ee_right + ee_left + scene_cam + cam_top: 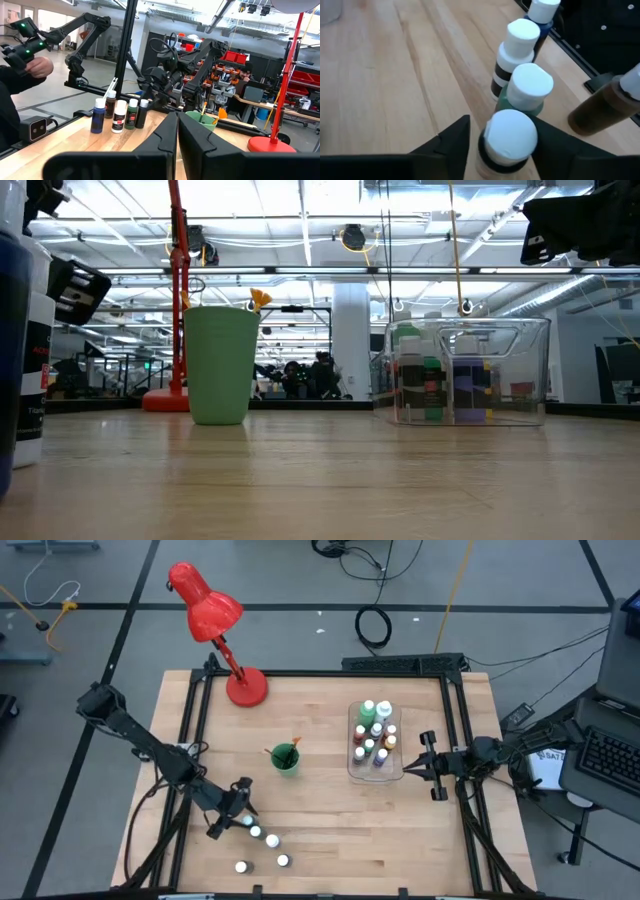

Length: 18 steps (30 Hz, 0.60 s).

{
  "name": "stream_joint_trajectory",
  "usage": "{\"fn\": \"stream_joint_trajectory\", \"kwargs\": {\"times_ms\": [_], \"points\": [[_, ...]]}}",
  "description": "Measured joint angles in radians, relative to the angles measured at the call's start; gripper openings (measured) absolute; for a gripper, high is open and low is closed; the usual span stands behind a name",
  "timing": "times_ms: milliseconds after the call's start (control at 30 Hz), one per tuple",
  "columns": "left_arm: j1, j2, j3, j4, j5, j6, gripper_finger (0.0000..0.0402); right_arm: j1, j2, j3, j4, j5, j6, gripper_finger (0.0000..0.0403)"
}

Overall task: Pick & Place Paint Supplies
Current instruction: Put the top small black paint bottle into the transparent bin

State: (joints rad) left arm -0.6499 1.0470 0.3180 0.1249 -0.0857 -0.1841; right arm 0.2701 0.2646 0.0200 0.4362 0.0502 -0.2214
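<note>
Several white-capped paint bottles (262, 836) stand in a row on the table's near left. My left gripper (235, 810) is at the row's far end, its fingers on either side of the first bottle (510, 137). Behind that one stand a green bottle (527, 92), a black-and-white one (515, 52) and a blue one (542, 12); a brown one (602, 107) stands apart. The green cup (285, 758) holds brushes. The clear tray (352, 755) holds more bottles. My right gripper (432, 768) hangs shut and empty beside the tray. My left gripper is closing on the first bottle of the row just below its white cap (487, 157), one finger (452, 142) on each side. The fingers come slanting down from the table's far left. The bottle stands upright; its base is hidden by the gripper.
A red desk lamp (225, 635) stands at the far left of the table. A black frame rail (455, 730) runs along the edges. Bare wood lies between the cup and the bottle row. A person's hand (37, 65) shows beyond the table.
</note>
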Motion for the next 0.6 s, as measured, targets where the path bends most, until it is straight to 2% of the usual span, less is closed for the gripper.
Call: {"fn": "stream_joint_trajectory", "kwargs": {"times_ms": [233, 433, 500, 600], "points": [[0.001, -0.002, 0.004, -0.031, 0.01, -0.051, 0.0107, 0.0, 0.0, 0.0, 0.0, 0.0, -0.003, 0.0009], [0.001, -0.009, 0.004, -0.04, -0.002, -0.002, 0.01, 0.0, 0.0, 0.0, 0.0, 0.0, -0.004, 0.0009], [0.0, -0.019, 0.002, -0.032, -0.055, 0.003, 0.01, 0.0, 0.0, 0.0, 0.0, 0.0, -0.002, 0.0009], [0.001, -0.029, -0.002, 0.045, -0.197, 0.007, 0.01, 0.0, 0.0, 0.0, 0.0, 0.0, -0.001, 0.0009]]}}
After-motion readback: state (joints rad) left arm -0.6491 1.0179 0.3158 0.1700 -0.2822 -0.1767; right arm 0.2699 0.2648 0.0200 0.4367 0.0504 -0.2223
